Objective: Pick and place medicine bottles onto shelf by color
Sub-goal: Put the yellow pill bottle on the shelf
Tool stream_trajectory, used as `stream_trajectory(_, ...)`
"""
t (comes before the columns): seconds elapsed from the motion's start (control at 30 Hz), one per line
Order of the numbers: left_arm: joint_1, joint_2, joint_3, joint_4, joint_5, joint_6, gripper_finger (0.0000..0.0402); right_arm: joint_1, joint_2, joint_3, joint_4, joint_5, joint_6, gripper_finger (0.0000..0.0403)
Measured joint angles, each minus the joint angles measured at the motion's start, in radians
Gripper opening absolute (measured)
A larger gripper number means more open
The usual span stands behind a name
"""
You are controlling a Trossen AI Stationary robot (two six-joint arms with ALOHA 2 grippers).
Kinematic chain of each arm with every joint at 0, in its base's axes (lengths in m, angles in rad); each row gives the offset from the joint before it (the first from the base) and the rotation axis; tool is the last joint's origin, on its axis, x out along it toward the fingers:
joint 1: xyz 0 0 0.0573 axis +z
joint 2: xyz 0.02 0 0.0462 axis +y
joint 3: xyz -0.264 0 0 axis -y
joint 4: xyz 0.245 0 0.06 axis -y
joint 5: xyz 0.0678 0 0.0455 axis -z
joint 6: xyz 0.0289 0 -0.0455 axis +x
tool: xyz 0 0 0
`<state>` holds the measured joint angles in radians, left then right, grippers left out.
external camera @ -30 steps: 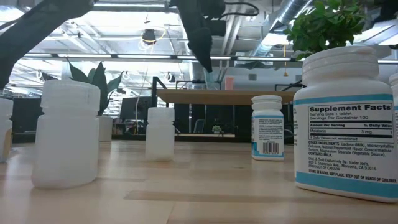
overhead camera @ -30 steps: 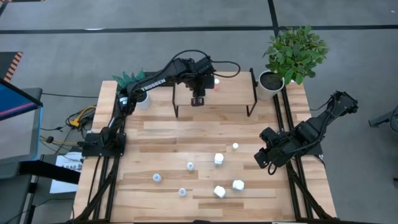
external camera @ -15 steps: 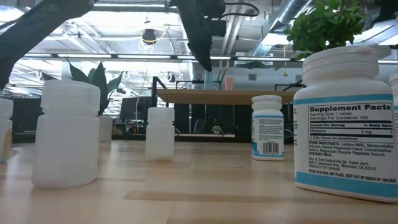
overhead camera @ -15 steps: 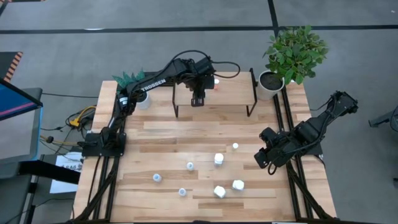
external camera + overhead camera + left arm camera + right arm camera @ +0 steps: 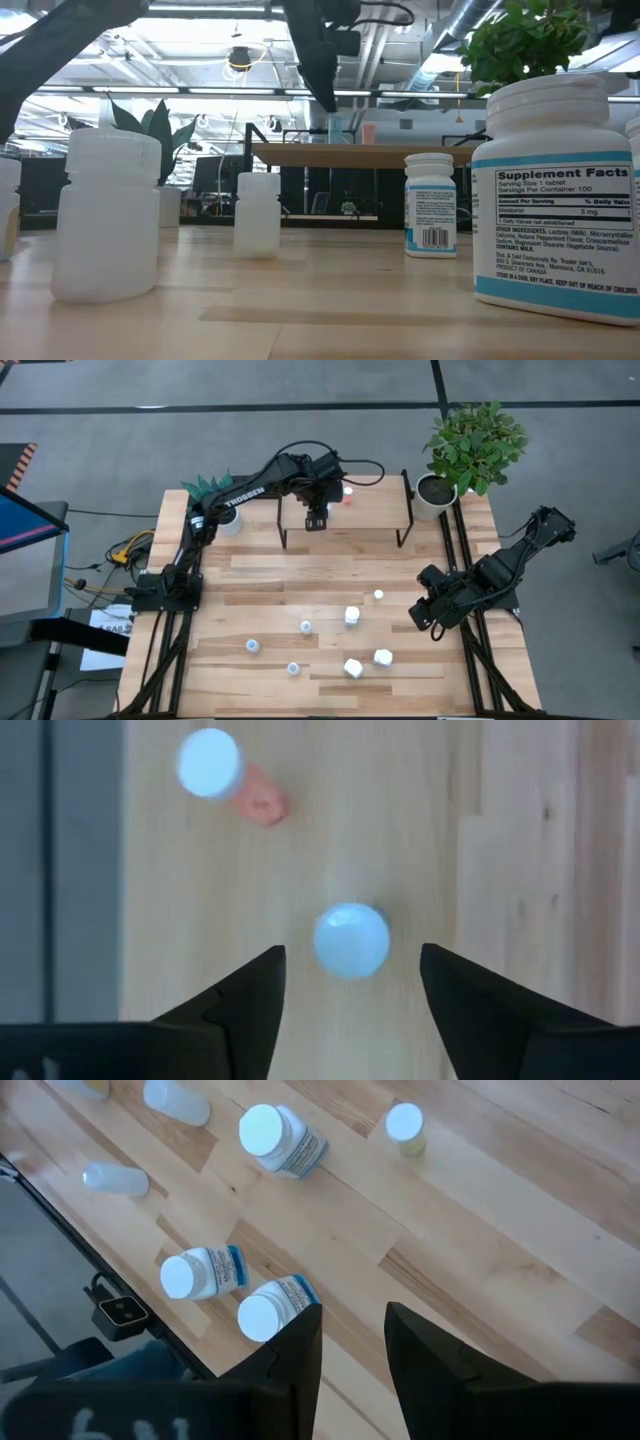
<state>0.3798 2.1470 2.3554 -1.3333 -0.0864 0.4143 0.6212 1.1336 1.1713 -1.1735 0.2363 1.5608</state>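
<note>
Medicine bottle [image 5: 351, 940], pale-blue cap, stands on the shelf [image 5: 375, 510] nearer its front edge, between the left pincer's [image 5: 350, 982] spread, empty fingers. Risk: a sideways withdrawal could topple it against the neighbouring bottle [image 5: 210, 762].

Wooden table [image 5: 300, 575] on grey floor [image 5: 200, 430]. Leafy green plant [image 5: 478, 442] in white pot [image 5: 436, 500] at far right table corner. Smaller spiky plant [image 5: 207, 487] in white pot [image 5: 231, 523] at far left. Orange and yellow cables [image 5: 128, 548] hang off left edge. Blue-sided object [image 5: 25, 520] on floor at left. Low view: ceiling lights [image 5: 240, 60], ducts [image 5: 470, 20] behind.
</note>
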Motion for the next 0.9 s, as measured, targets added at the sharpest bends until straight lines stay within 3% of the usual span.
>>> stream_trajectory(0.27, -0.031, -0.104, 0.000, -0.042, -0.072, -0.007, 0.0236, 0.000, 0.003, 0.000, 0.008, 0.034, -0.075, 0.0134)
stream_trajectory(0.53, -0.072, -0.244, 0.001, -0.154, -0.031, -0.061, 0.0236, -0.029, 0.110, 0.001, 0.009, 0.084, -0.464, 0.0142)
stream_trajectory(0.73, -0.086, -0.319, 0.001, -0.228, 0.001, -0.112, 0.0236, -0.117, 0.218, 0.001, 0.007, 0.077, -0.649, 0.0195)
stream_trajectory(0.9, -0.089, -0.348, 0.001, -0.239, 0.020, -0.139, 0.0236, -0.255, 0.291, 0.001, 0.002, 0.026, -0.682, 0.0246)
